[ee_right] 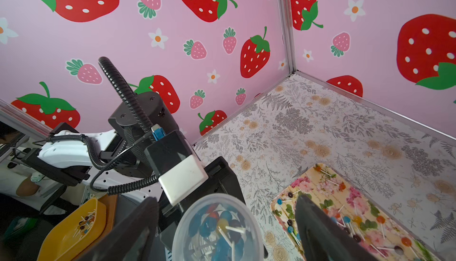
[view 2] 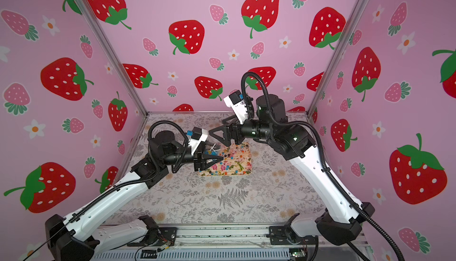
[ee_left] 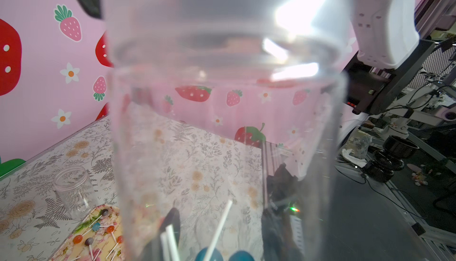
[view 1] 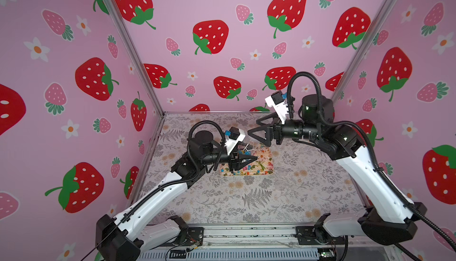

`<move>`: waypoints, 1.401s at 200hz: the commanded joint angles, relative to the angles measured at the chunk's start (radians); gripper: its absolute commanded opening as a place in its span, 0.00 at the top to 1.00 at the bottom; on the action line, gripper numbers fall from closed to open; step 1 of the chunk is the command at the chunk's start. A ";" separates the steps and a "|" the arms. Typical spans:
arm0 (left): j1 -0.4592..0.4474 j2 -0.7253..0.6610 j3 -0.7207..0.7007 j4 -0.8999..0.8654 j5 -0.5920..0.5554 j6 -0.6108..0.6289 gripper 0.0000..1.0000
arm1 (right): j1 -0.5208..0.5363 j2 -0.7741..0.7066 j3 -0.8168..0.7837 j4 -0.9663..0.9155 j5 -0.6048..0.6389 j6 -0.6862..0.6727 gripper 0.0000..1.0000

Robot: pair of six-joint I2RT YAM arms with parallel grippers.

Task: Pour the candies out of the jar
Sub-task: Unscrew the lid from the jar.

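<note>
Evidently the jar (ee_left: 222,129) is light, slick plastic, so the left gripper (view 1: 253,159) clenching its body looks sensible; the right gripper (view 1: 253,127) is open but closing beside it.

Clear jar (ee_right: 183,222), upright, few candies (ee_right: 223,216) inside (mostly blue), many scattered on floral tray (ee_right: 320,181)

I count two grippers, the left gripper (view 1: 253,159) and the right gripper (view 1: 252,127), and two clear jars: a filled jar (ee_right: 217,225) and an empty jar (ee_left: 72,190). I see one floral tray (ee_right: 308,182) and one yellow bowl (ee_right: 71,230). The candies (ee_right: 345,220) are too many and too small for me to number exactly: well over a dozen on the tray, at least six heads in the filled jar, and a few in the bowl.
</note>
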 commanded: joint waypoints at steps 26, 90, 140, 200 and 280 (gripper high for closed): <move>0.003 -0.024 0.008 0.008 -0.002 0.020 0.58 | 0.016 0.008 -0.022 -0.029 0.020 0.013 0.16; 0.006 -0.026 0.008 0.005 -0.002 0.021 0.58 | 0.019 -0.006 -0.052 -0.013 0.024 0.007 0.35; 0.008 -0.026 0.015 0.004 0.012 0.018 0.58 | 0.011 0.008 0.016 -0.034 -0.068 -0.190 0.48; 0.008 -0.022 0.029 -0.013 0.035 0.021 0.58 | -0.043 0.066 0.114 -0.081 -0.377 -0.584 0.46; 0.008 -0.013 0.034 0.000 0.027 0.020 0.58 | -0.047 0.093 0.147 -0.167 -0.389 -0.630 0.31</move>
